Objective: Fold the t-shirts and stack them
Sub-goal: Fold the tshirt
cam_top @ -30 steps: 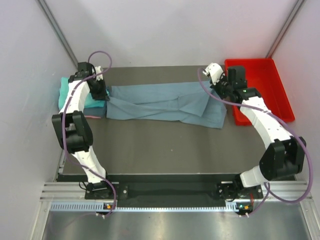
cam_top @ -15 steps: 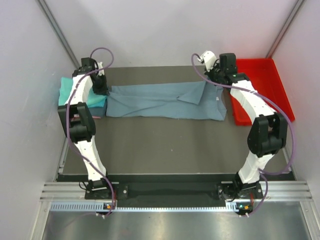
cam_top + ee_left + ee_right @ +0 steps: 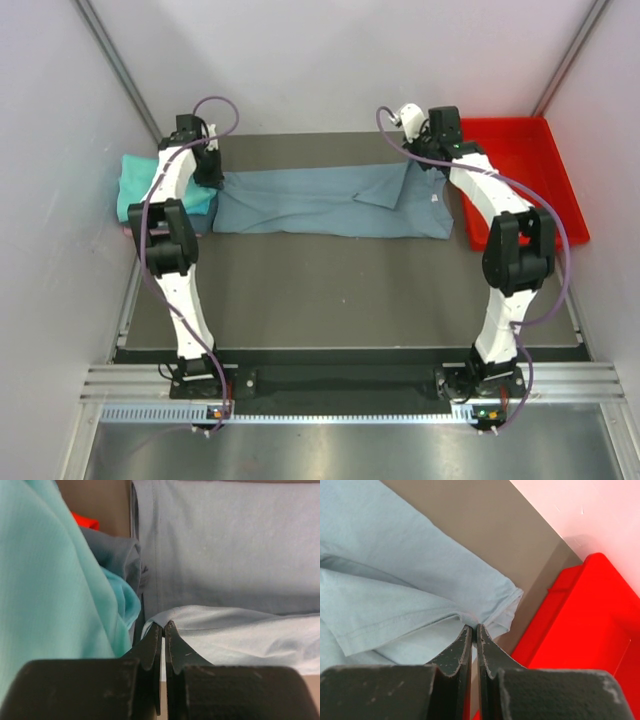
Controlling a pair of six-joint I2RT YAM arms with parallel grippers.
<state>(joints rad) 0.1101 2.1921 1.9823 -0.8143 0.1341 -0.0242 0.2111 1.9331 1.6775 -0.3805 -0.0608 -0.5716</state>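
Note:
A dusty grey-blue t-shirt (image 3: 320, 202) lies stretched as a long band across the far part of the table. My left gripper (image 3: 214, 178) is shut on its left edge; in the left wrist view the fingertips pinch a fold of the cloth (image 3: 225, 625). My right gripper (image 3: 422, 165) is shut on its far right corner, which shows as a bunched hem (image 3: 470, 617) in the right wrist view. A folded teal t-shirt (image 3: 140, 185) lies at the far left, beside the left gripper, and fills the left of the left wrist view (image 3: 45, 580).
A red plastic tray (image 3: 530, 170) stands at the far right, just beyond the grey-blue shirt's end; it also shows in the right wrist view (image 3: 580, 630). White walls close in the back and both sides. The dark table top (image 3: 340, 290) runs toward the arm bases.
Both grippers have moved toward the back of the table with the shirt's upper layer. The cloth has been drawn out from a rumpled band into a flatter, straighter one.

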